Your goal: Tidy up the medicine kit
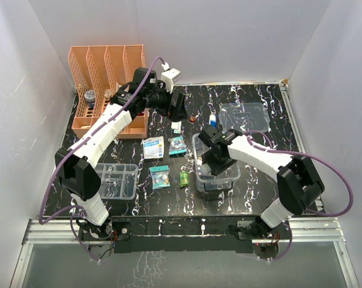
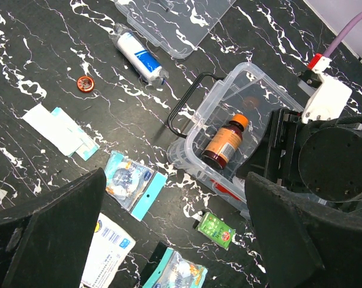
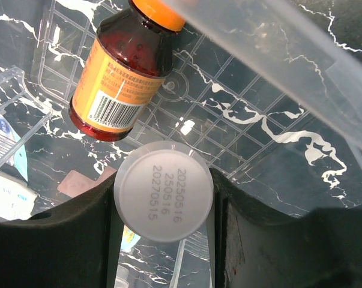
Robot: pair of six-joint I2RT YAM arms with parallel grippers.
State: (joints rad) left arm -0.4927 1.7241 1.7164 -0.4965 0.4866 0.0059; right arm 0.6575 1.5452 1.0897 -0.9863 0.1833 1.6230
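With our right gripper clamped on the white round container inside the medicine kit, near the middle of the bench, we should lower it beside the amber bottle before releasing, our left gripper hanging spread and empty beyond.

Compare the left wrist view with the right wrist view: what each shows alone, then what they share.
Left wrist only: clear lid, blue-and-white roll, green sachet. Right wrist only: white date-stamped container clamped in the right tool. Both: amber bottle lying inside the medicine kit.
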